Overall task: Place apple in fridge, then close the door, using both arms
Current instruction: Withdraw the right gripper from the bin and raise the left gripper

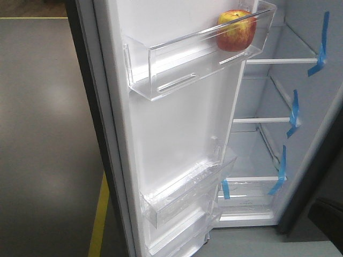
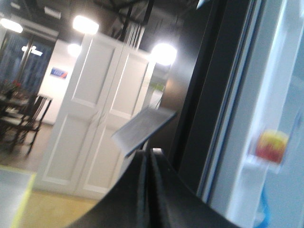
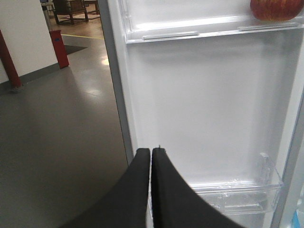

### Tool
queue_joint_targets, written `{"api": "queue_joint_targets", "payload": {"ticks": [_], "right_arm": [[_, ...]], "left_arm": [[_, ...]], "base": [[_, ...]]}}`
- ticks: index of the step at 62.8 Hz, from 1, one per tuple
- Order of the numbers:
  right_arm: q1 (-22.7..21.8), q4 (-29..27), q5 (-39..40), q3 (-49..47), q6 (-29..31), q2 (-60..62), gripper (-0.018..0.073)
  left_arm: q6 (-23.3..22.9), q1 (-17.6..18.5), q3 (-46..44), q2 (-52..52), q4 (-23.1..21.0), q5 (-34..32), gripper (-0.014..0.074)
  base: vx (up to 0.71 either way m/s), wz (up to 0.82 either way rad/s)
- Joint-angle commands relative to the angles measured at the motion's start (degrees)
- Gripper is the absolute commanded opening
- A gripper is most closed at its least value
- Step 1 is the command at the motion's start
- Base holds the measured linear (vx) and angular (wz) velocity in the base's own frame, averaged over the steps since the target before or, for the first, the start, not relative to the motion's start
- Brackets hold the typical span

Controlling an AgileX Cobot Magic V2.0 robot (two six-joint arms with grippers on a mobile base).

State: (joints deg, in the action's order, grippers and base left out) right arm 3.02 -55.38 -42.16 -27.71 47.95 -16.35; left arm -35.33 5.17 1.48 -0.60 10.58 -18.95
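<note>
The red and yellow apple (image 1: 236,30) rests in the top clear bin (image 1: 177,59) on the white inner face of the open door (image 1: 171,144). It shows blurred at the right in the left wrist view (image 2: 271,146) and at the top edge in the right wrist view (image 3: 277,8). The fridge (image 1: 278,107) stands open with white shelves and blue tape strips (image 1: 320,45). My left gripper (image 2: 150,154) is shut, empty, beside the door's dark outer edge (image 2: 204,95). My right gripper (image 3: 151,153) is shut, empty, facing the door's inner face below the apple's bin.
Grey floor (image 1: 48,134) with a yellow line (image 1: 99,219) lies left of the door. A lower clear bin (image 1: 187,190) juts from the door. White panelled doors (image 2: 95,114), dark chairs (image 2: 19,118) and a red post (image 3: 9,61) stand farther off.
</note>
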Motion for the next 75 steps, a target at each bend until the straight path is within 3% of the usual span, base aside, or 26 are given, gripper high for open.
{"api": "queue_joint_targets", "payload": {"ticks": [1,6,14,19,23,26,33,37,41,52,59,75], "right_arm": [[-0.1,-1.9,3.1,-1.1,-2.0,0.7,-0.0005],[-0.1,-2.1,3.2,-1.1,-2.9,1.1,-0.0005],[-0.1,-1.4,3.2,-1.1,-2.9,1.1,-0.0005],[-0.1,-1.3,3.2,-1.1,-2.9,1.1,-0.0005],[-0.1,-1.4,2.5,-1.1,-2.9,1.1,-0.0005],[-0.1,-1.4,1.8,-1.1,-2.9,1.1,-0.0005],[-0.1,-1.4,1.1,-1.1,-2.9,1.1,-0.0005],[-0.1,-1.5,1.1,-1.1,-2.9,1.1,-0.0005],[-0.1,-1.7,1.1,-1.1,-2.9,1.1,-0.0004],[-0.1,-4.6,1.9,-1.1,-2.9,1.1,-0.0004],[-0.1,-5.5,1.3,-1.1,-2.9,1.1,-0.0004],[-0.1,-5.5,0.1,-1.1,-2.9,1.1,-0.0004]], "left_arm": [[-4.3,-0.1,1.2,-0.4,-6.9,-10.3,-0.0006],[-12.6,-0.1,1.2,-0.4,-12.2,-15.2,-0.0006],[-33.2,-0.1,1.0,-0.4,-19.1,-20.1,-0.0006],[-46.5,-0.1,0.9,-0.4,-20.4,-23.0,-0.0006],[-54.1,-0.1,0.0,-0.4,-20.1,-24.4,-0.0006],[-57.1,-0.1,-1.8,-0.4,-19.3,-24.2,-0.0006],[-57.9,-0.1,-8.9,0.2,-17.1,-21.3,-0.0006],[-57.2,-0.1,-13.7,1.7,-13.7,-19.2,-0.0006],[-56.0,-0.1,-20.1,4.2,-7.8,-16.6,-0.0006],[-55.4,-0.1,-35.4,17.1,13.8,-11.2,-0.0006],[-55.5,-0.1,-43.6,28.1,22.2,-10.5,-0.0006],[-55.6,-0.1,-59.9,54.2,25.8,-10.7,0.0001]], "base": [[0.00,0.00],[0.00,0.00],[0.00,0.00],[0.00,0.00],[0.00,0.00],[0.00,0.00],[0.00,0.00],[0.00,0.00],[0.00,0.00],[0.00,0.00],[0.00,0.00],[0.00,0.00]]}}
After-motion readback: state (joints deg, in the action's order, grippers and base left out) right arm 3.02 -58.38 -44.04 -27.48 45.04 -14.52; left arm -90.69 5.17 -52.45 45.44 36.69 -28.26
